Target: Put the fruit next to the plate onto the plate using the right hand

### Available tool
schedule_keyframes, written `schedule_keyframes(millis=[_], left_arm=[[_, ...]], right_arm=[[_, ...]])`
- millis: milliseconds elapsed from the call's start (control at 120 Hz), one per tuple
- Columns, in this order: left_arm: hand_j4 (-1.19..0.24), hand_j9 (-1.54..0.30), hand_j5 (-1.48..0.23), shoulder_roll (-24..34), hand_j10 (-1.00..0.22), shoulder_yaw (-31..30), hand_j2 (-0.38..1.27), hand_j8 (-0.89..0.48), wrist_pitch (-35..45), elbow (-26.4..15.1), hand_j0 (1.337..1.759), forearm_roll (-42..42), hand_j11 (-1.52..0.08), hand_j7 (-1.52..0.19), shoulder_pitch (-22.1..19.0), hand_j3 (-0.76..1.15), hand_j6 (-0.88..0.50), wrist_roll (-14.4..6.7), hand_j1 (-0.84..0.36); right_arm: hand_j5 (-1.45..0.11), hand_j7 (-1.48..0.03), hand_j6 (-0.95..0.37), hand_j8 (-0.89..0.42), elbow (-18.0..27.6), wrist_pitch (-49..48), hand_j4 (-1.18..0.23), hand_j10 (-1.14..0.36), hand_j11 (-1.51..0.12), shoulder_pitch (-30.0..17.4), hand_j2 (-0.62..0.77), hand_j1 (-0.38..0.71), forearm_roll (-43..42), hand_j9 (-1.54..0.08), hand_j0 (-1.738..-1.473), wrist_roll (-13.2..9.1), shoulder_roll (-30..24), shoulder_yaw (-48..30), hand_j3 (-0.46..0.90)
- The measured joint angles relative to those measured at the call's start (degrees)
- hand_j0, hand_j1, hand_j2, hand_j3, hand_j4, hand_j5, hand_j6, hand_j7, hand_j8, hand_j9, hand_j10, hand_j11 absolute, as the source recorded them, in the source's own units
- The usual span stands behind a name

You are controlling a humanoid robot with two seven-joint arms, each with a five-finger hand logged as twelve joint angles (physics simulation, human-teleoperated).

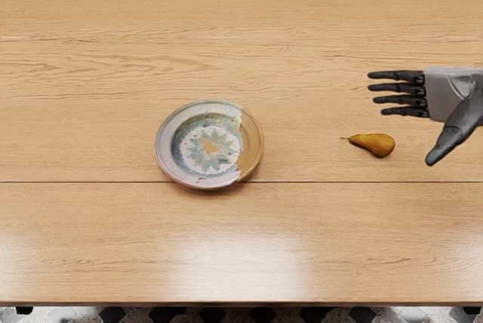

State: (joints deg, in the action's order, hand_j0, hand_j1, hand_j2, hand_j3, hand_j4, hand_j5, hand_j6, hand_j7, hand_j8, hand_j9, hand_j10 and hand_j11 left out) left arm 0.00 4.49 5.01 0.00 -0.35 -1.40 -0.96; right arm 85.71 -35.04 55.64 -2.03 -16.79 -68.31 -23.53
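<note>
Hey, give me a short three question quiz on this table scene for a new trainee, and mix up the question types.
1. True or false: the pear already lies on the plate.
2. Multiple choice: the right robot hand is A) closed around the pear, B) open with fingers spread, apart from the pear and to its upper right in the picture, C) resting flat on the plate.
3. Fill in the blank: the pear's stem points toward the ____.

Key: 1 false, it lies on the table to the right of the plate; 2 B; 3 plate.
</note>
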Motion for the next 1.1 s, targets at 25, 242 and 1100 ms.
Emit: schedule_keyframes(millis=[25, 242, 1100], left_arm=[[0.00, 0.00, 0.00, 0.00, 0.00, 0.00, 0.00, 0.00, 0.00, 0.00, 1.658, 0.00, 0.00, 0.00, 0.00, 0.00, 0.00, 0.00, 0.35], [0.00, 0.00, 0.00, 0.00, 0.00, 0.00, 0.00, 0.00, 0.00, 0.00, 1.658, 0.00, 0.00, 0.00, 0.02, 0.00, 0.00, 0.00, 0.35], [0.00, 0.00, 0.00, 0.00, 0.00, 0.00, 0.00, 0.00, 0.00, 0.00, 1.658, 0.00, 0.00, 0.00, 0.06, 0.00, 0.00, 0.00, 0.35]], right_arm=[[0.00, 0.00, 0.00, 0.00, -0.05, 0.00, 0.00, 0.00, 0.00, 0.04, 0.00, -0.35, -0.06, 0.00, -1.658, 0.00, 0.14, 0.00, 0.00], [0.00, 0.00, 0.00, 0.00, -0.43, 0.00, 0.00, 0.00, 0.00, 2.65, 0.00, -0.35, -6.39, 0.00, -1.658, -0.01, 1.61, 0.00, 0.00], [-0.13, -0.13, -0.11, -0.11, 7.99, 47.92, -0.11, -0.11, -0.13, -6.01, -0.02, -0.23, -47.88, -0.13, -1.658, -17.83, 17.47, 0.67, 0.00]])
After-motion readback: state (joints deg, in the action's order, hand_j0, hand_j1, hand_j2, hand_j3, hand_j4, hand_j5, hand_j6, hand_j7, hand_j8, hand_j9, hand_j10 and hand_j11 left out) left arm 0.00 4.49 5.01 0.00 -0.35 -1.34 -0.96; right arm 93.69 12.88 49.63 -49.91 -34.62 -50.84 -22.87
